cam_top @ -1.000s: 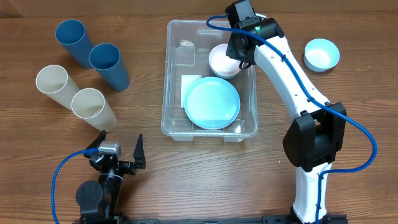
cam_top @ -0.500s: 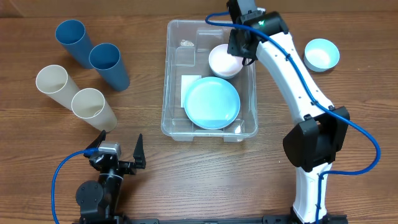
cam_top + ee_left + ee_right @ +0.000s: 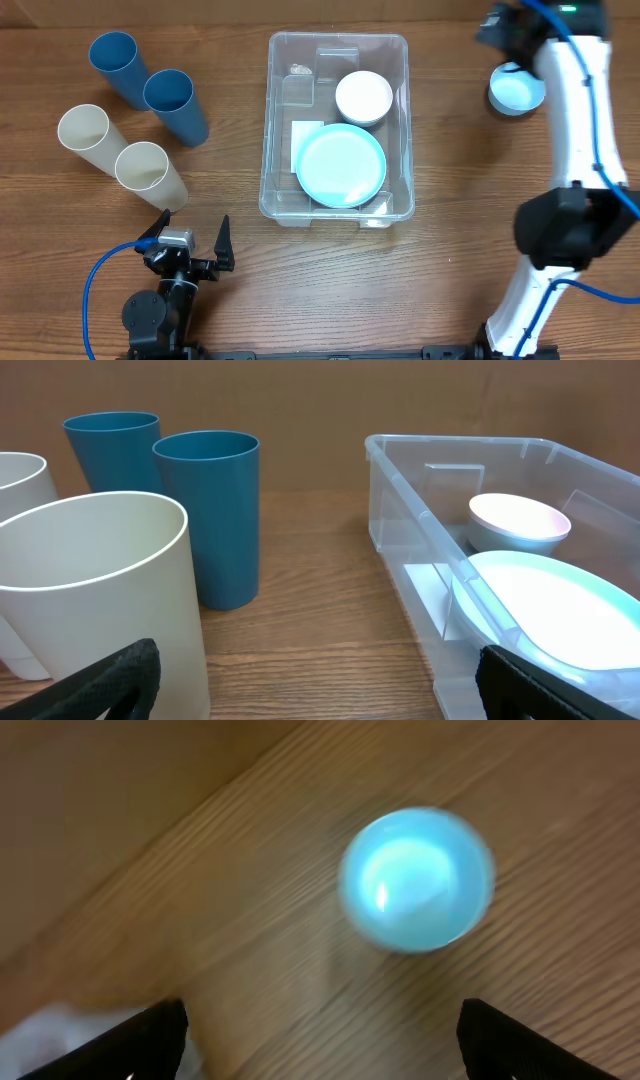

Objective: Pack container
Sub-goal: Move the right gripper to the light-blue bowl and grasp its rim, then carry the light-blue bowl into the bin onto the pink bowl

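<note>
The clear container point(image 3: 267, 150) stands mid-table and holds a white bowl point(image 3: 363, 97) at its far right and a light blue plate point(image 3: 341, 166) nearer the front. My right gripper point(image 3: 498, 28) is outside the bin, at the far right, above a light blue bowl point(image 3: 518, 92) on the table. In the right wrist view its jaws point(image 3: 325, 1025) are wide open and empty, with that bowl point(image 3: 417, 880) ahead of them. My left gripper point(image 3: 190, 252) rests open at the front left, holding nothing. From its wrist camera I see the container point(image 3: 400, 490) and the white bowl point(image 3: 518, 520).
Two blue cups point(image 3: 175, 104) point(image 3: 117, 66) and two cream cups point(image 3: 148, 173) point(image 3: 88, 136) lie at the left. In the left wrist view a cream cup point(image 3: 100, 590) stands close by the left finger. The right arm point(image 3: 580, 130) runs along the right side.
My right gripper let go of the white bowl inside the container, opened wide, and swung out to the right over the light blue bowl. The left arm has not moved.
</note>
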`<state>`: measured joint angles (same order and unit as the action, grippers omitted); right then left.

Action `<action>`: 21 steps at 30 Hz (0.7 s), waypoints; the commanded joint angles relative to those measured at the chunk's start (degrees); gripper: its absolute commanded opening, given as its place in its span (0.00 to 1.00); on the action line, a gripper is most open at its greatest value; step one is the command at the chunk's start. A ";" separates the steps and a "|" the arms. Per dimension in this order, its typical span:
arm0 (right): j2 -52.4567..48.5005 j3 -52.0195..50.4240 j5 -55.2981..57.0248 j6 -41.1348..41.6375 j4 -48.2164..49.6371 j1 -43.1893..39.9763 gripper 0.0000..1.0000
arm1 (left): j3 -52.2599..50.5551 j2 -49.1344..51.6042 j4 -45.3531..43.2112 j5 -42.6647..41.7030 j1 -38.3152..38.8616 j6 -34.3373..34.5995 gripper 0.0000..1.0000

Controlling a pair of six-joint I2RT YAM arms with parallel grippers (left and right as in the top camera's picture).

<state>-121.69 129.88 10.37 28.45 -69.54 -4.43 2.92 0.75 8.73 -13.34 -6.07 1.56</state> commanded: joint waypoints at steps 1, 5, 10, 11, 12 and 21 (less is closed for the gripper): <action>1.88 -4.20 -4.09 1.60 1.88 -5.55 0.91 | -0.35 -0.50 -0.17 -0.66 -0.39 0.79 1.00; 1.11 -10.03 -5.84 1.57 5.90 -9.44 0.91 | -0.35 -0.50 -0.17 -0.66 -0.39 0.79 1.00; -1.79 -15.15 -5.70 1.57 9.92 -10.45 0.87 | -0.35 -0.50 -0.17 -0.66 -0.39 0.79 1.00; -2.60 -15.52 -5.77 1.60 10.45 -10.45 0.87 | -0.35 -0.50 -0.17 -0.66 -0.39 0.79 1.00; -3.91 -15.80 -5.77 1.62 10.99 -10.45 0.86 | -0.35 -0.50 -0.17 -0.66 -0.39 0.79 1.00; -13.79 -15.89 -5.79 2.67 11.63 -10.45 0.65 | -0.35 -0.50 -0.17 -0.66 -0.39 0.79 1.00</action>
<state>-134.30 114.19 4.64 30.22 -58.08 -14.96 2.92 0.75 8.71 -13.34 -6.07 1.58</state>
